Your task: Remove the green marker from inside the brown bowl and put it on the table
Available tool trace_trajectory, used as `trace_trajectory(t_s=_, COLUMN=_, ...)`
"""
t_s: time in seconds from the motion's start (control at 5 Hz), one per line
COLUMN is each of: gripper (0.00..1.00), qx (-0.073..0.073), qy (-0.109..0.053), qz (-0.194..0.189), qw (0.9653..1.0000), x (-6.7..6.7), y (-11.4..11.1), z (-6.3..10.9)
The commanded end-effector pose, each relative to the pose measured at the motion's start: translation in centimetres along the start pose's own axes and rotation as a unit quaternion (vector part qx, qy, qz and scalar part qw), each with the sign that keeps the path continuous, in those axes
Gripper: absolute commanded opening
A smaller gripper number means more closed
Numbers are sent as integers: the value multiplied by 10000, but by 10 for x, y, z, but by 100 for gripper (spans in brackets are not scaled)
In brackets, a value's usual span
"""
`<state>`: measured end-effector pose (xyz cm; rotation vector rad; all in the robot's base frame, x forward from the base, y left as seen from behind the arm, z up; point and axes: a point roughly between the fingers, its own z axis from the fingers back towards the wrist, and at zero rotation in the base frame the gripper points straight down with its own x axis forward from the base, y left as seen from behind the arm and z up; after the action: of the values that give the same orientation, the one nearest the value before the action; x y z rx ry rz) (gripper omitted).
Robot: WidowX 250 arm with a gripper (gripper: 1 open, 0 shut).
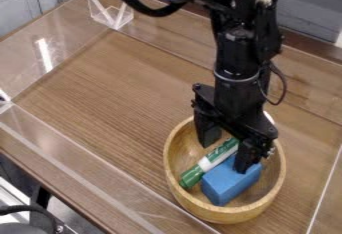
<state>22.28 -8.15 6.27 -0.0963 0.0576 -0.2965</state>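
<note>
One wood-grain table (120,88), walled at its edges by clear acrylic panels (60,38), carries the brown bowl (181,183). Inside lie the green marker (214,159) and a blue block (230,181). Above them the tool (230,150) points down, fingers spread apart astride the marker.

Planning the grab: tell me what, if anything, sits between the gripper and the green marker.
Nothing visible does. The open gripper straddles the green marker inside the brown bowl. A blue block lies right beside the marker, crowding one finger.
</note>
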Motion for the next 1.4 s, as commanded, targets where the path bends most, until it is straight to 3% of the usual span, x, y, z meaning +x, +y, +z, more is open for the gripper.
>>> trace_trajectory(t_s=0.0, gripper=100, qx=4, qy=-148, qz=-45, qw=9999, x=5, y=-1, z=2)
trace_trajectory(t_s=1.2, gripper=100, qx=-25, qy=-139, qz=-40, qw=9999, x=5, y=1, z=-27)
